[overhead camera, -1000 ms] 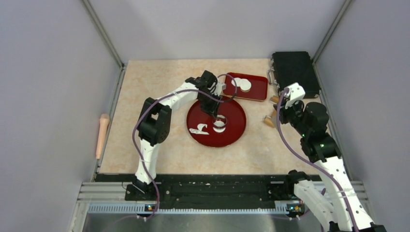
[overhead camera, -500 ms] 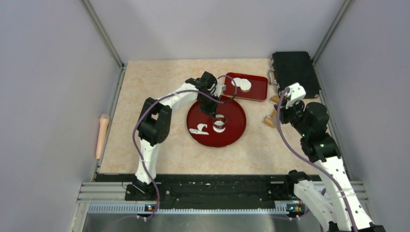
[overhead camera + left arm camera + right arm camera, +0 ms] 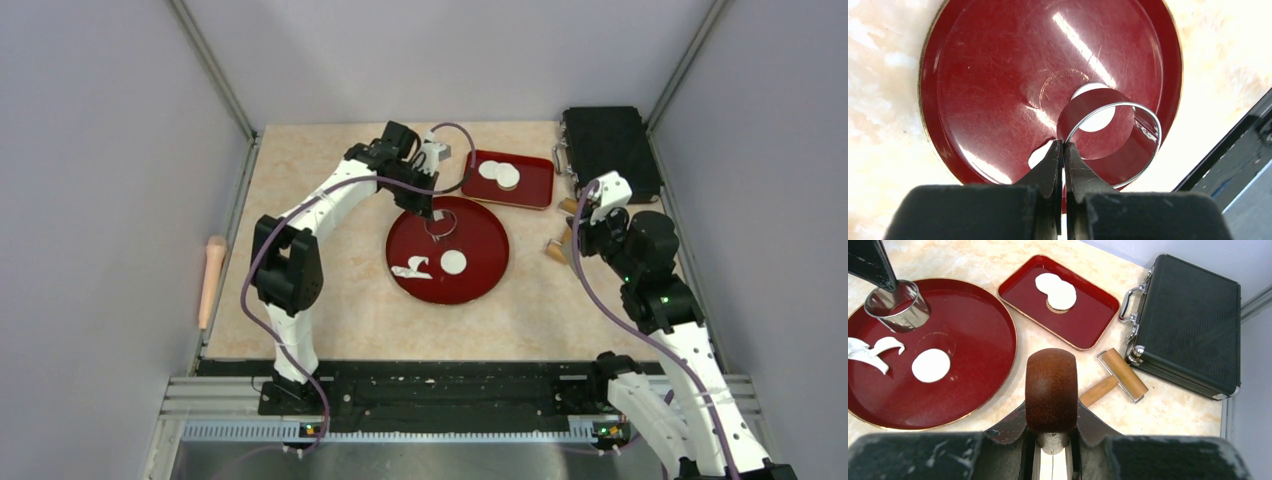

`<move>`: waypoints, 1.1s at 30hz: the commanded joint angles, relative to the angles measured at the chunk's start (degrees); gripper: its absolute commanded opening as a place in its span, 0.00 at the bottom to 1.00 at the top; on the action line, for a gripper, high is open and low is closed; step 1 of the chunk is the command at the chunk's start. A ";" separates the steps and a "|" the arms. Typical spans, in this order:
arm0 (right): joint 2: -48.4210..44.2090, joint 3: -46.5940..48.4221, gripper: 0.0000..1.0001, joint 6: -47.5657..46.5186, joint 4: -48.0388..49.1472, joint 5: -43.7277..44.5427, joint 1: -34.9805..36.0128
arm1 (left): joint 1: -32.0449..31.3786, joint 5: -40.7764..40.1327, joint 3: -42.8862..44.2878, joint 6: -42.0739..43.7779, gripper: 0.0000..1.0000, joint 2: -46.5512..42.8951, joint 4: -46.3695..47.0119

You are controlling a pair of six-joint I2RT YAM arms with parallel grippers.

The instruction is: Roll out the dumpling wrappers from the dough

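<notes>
Right claw [image 3: 1051, 412]: closed on a brown wooden cylinder [image 3: 1051, 382], a finger pressed to each side. It hangs over the right part of the worktop [image 3: 330, 290], just off the right rim of the round red plate [image 3: 978, 310].

Small roller [image 3: 1122, 374]: wooden drum in a wire frame with a wooden handle. It lies flat on the worktop just beyond the right claw, between the plate and the black case [image 3: 1188, 320].

Pale wooden pin [image 3: 212, 275]: lies along the left edge of the worktop by the wall, well apart from everything else.

Plate, near half: one cut wrapper [image 3: 931, 365], round, white and flat, lies near the plate's middle. The dough [image 3: 868, 352], ragged white strips, lies just to the left of it and apart from it.

Plate, far half: left claw [image 3: 1064, 147] is pinched fully together on the wall of the metal ring [image 3: 898, 315], gripping it at the rim. The ring is upright with its opening vertical. The left wrist view shows the cut wrapper through it. The ring's lower edge is clear of the plate.

Beyond the plate, to the right: rectangular red tray [image 3: 1088, 325], apart from the plate rim. It holds a pair of wrappers [image 3: 1055, 290], overlapping each other, in its far half.

Far right corner: the black case lies flat, closed, its handle facing the tray.
</notes>
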 commanded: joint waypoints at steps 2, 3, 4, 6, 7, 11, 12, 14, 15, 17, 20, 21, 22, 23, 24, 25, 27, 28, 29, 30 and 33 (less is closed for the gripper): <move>-0.54 0.11 0.00 1.02 3.58 -0.67 -1.10 | -1.14 0.56 0.47 10.92 0.00 -0.02 -5.04; -0.56 0.11 0.00 1.07 3.55 -0.67 -1.22 | -1.26 -0.74 0.47 11.89 0.00 0.25 -5.24; -0.47 0.07 0.00 1.11 3.54 -0.75 -1.23 | -1.64 -1.43 0.47 12.67 0.00 0.67 -5.28; -0.52 0.02 0.00 1.12 3.58 -0.83 -1.39 | -2.54 -3.52 0.74 14.35 0.00 1.81 -5.88; -0.49 0.03 0.00 1.07 3.54 -0.86 -1.40 | -2.93 -4.29 0.81 15.12 0.00 2.36 -6.16; -0.55 -0.04 0.00 1.12 3.49 -1.00 -1.45 | -4.07 -6.75 1.12 18.37 0.00 4.13 -6.34; -0.65 -0.06 0.00 1.12 3.45 -1.02 -1.55 | -4.29 -7.21 1.27 18.99 0.00 4.64 -6.40; -0.66 -0.06 0.00 1.10 3.47 -1.08 -1.60 | -4.64 -8.26 1.45 19.79 0.00 5.79 -6.69; -0.63 -0.06 0.00 1.14 3.46 -1.15 -1.54 | -4.95 -8.65 1.50 20.46 0.00 6.33 -7.23; -0.62 -0.06 0.00 1.11 3.47 -1.16 -1.55 | -5.40 -9.68 1.59 21.27 0.00 7.52 -8.04; -0.68 -0.07 0.00 1.19 3.45 -1.11 -1.58 | -5.55 -11.47 1.69 22.09 0.00 8.82 -8.89; -0.69 -0.11 0.00 1.20 3.45 -1.11 -1.54 | -5.56 -11.99 1.82 22.41 0.00 9.13 -9.31; -0.73 -0.14 0.00 1.19 3.45 -1.11 -1.60 | -5.55 -12.59 1.81 22.63 0.00 9.28 -9.72; -0.72 -0.07 0.00 1.20 3.45 -1.11 -1.62 | -5.58 -13.03 1.80 22.94 0.00 9.38 -10.18; -0.73 -0.14 0.00 1.20 3.51 -1.11 -1.67 | -5.55 -13.48 1.74 23.21 0.00 9.39 -10.59; -0.73 -0.15 0.00 1.20 3.49 -1.11 -1.68 | -5.54 -13.87 1.66 23.42 0.00 9.27 -10.93; -0.61 -0.15 0.00 1.20 3.50 -1.11 -1.63 | -5.60 -14.70 1.65 24.01 0.00 9.09 -11.73; -0.63 -0.15 0.00 1.27 3.48 -1.11 -1.64 | -5.58 -15.19 1.69 24.10 0.00 8.84 -11.95; -0.68 -0.12 0.00 1.29 3.51 -1.11 -1.63 | -5.55 -15.37 1.63 24.04 0.00 8.58 -12.09; -0.61 -0.10 0.00 1.29 3.45 -1.11 -1.69 | -5.54 -15.30 1.60 23.90 0.00 8.21 -12.00; -0.68 -0.15 0.00 1.29 3.45 -1.13 -1.65 | -5.09 -14.05 1.07 22.33 0.00 6.55 -10.05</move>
